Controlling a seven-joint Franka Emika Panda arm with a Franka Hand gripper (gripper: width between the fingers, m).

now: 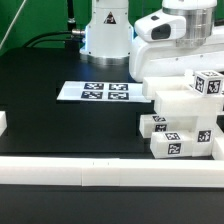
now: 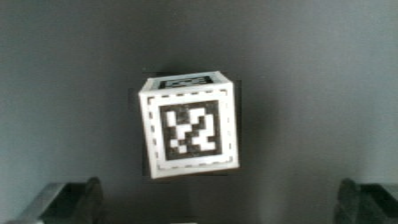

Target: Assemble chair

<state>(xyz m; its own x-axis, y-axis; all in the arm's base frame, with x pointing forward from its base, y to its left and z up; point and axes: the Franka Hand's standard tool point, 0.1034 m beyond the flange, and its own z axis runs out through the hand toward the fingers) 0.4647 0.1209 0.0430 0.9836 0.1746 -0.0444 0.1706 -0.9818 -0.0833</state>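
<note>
The end effector (image 2: 214, 205) is wide open and holds nothing. Below it, a small white chair block (image 2: 187, 135) with a tag stands alone on the dark tabletop (image 2: 63, 90). More chair parts (image 1: 180, 125) sit piled, maybe touching, at the exterior view's right.

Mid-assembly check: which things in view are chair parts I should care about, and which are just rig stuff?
Job:
- chair pieces, white tagged blocks clustered at the exterior view's right
- tagged block below the open gripper

Not job:
- marker board, flat on the black table
- white border rail along the near edge
</note>
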